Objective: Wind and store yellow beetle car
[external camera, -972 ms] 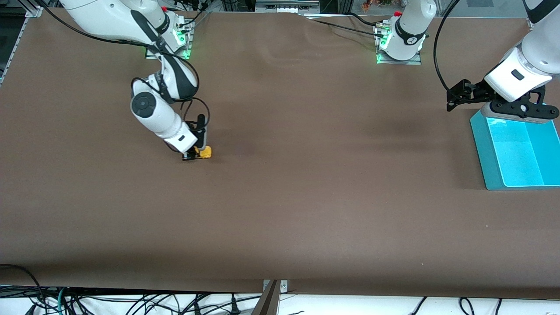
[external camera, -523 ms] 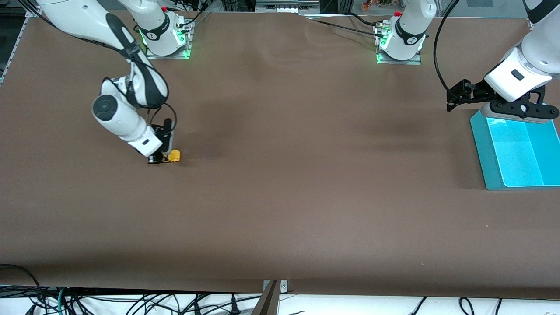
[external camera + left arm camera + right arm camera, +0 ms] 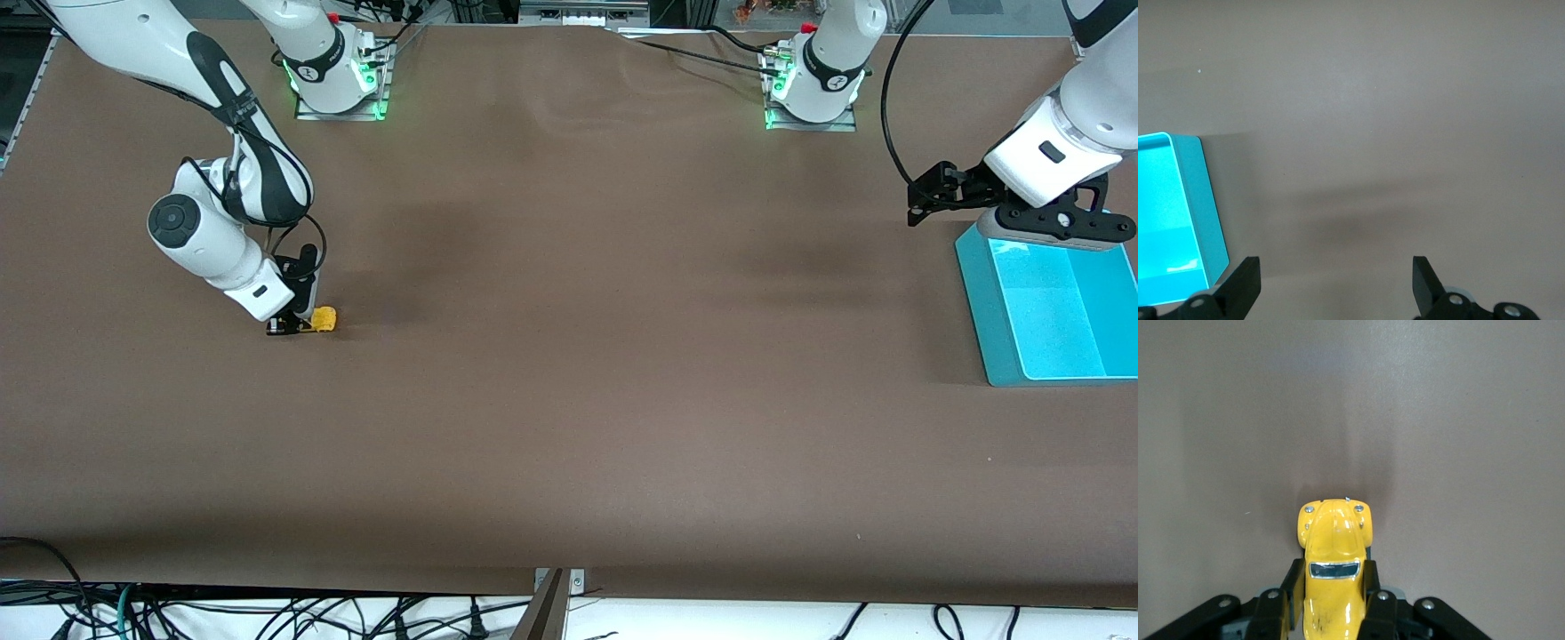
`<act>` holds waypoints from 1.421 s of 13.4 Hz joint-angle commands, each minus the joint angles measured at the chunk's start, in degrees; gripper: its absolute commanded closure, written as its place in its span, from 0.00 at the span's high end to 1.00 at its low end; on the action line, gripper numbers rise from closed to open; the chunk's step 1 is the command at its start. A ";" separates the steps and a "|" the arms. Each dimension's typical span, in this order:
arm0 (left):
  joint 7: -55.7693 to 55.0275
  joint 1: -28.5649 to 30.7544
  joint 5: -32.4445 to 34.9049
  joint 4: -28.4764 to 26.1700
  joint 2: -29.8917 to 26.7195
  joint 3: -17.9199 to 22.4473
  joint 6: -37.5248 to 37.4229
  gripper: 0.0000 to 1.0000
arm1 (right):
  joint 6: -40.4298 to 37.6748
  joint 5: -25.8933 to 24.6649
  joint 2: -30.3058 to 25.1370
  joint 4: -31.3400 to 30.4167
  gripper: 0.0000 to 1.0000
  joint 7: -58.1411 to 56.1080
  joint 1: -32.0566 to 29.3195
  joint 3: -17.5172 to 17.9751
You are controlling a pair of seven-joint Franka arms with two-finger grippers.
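Yellow beetle car [image 3: 1333,570] | clamped in right gripper [image 3: 298,324] jaws (on table) | left gripper [image 3: 1335,283] spread, over teal bin [image 3: 1049,307]

Right arm: reaches from its base toward its own end of the table, elbow bent, wrist angled down to the tabletop. Right gripper [image 3: 298,324]: low at the surface, fingers [image 3: 1279,613] clamped on both flanks of the yellow beetle car [image 3: 324,318]. Left arm: waits, raised at its own end of the table. Left gripper [image 3: 925,197]: aloft, pointing down, fingers [image 3: 1243,288] spread wide, nothing between them.
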 commanded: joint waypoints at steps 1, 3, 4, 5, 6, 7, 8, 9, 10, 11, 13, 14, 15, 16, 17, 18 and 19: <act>-0.29 0.03 -0.69 0.69 -0.39 -0.02 -1.17 1.00 | 0.75 -0.11 3.06 0.66 1.00 -0.23 -0.21 -0.17; -0.29 -0.06 -0.69 0.69 -0.39 -0.02 -1.17 1.00 | -2.75 -0.11 2.44 2.59 1.00 2.13 -0.21 1.32; -0.29 0.03 -0.69 0.69 -0.39 -0.02 -1.17 1.00 | -4.86 -0.11 2.01 3.73 1.00 2.75 -0.21 1.67; -0.29 0.03 -0.69 0.69 -0.39 -0.02 -1.17 1.00 | -7.06 -0.19 1.48 5.22 1.00 3.45 -0.21 2.55; -0.29 -0.06 -0.69 0.69 -0.39 -0.02 -1.17 1.00 | -10.12 -0.11 0.87 6.89 1.00 3.72 -0.21 3.43; -0.29 0.03 -0.69 0.69 -0.39 -0.02 -1.17 1.00 | -13.98 -0.19 0.16 9.08 1.00 4.16 -0.12 3.61; -0.29 0.03 -0.69 0.69 -0.39 -0.02 -1.17 1.00 | -18.20 -0.20 -0.63 11.63 1.00 4.25 -0.12 4.13; -0.29 0.03 -0.69 0.69 -0.39 -0.02 -1.17 1.00 | -23.03 -0.20 -1.59 14.87 1.00 4.34 -0.12 4.75; -0.29 -0.06 -0.69 0.69 -0.39 -0.02 -1.17 1.00 | -27.51 -0.02 -2.82 17.60 1.00 4.34 -0.12 4.75; -0.29 0.03 -0.69 0.69 -0.39 -0.02 -1.17 1.00 | -30.25 0.07 -4.49 19.54 1.00 4.42 -0.12 4.75; -0.29 0.03 -0.69 0.69 -0.39 -0.02 -1.17 1.00 | -31.95 4.26 -9.31 20.35 1.00 4.60 -0.20 4.32; 0.32 0.03 -0.52 0.78 -0.39 0.07 -1.17 1.00 | -33.52 6.37 -11.60 20.35 1.00 5.82 -0.21 3.27; 0.33 0.03 -0.34 0.69 -0.39 0.16 -1.52 1.00 | -35.62 6.92 -13.80 20.44 1.00 7.83 -0.21 1.95; 0.33 -0.06 -0.34 0.78 -0.39 0.07 -2.57 1.00 | -37.82 7.01 -15.91 20.53 1.00 10.37 -0.21 0.72; 0.42 -0.06 -0.34 0.78 -0.39 0.07 -3.01 1.00 | -39.76 7.01 -18.28 20.53 1.00 14.58 -0.21 -0.59; 0.42 -0.06 -0.34 0.78 -0.39 0.07 -3.11 1.00 | -41.51 7.01 -20.21 20.62 1.00 19.58 -0.21 -1.48; 0.42 -0.14 -0.25 0.69 -0.39 0.07 -3.28 1.00 | -43.10 6.92 -21.97 20.62 1.00 25.20 -0.21 -2.10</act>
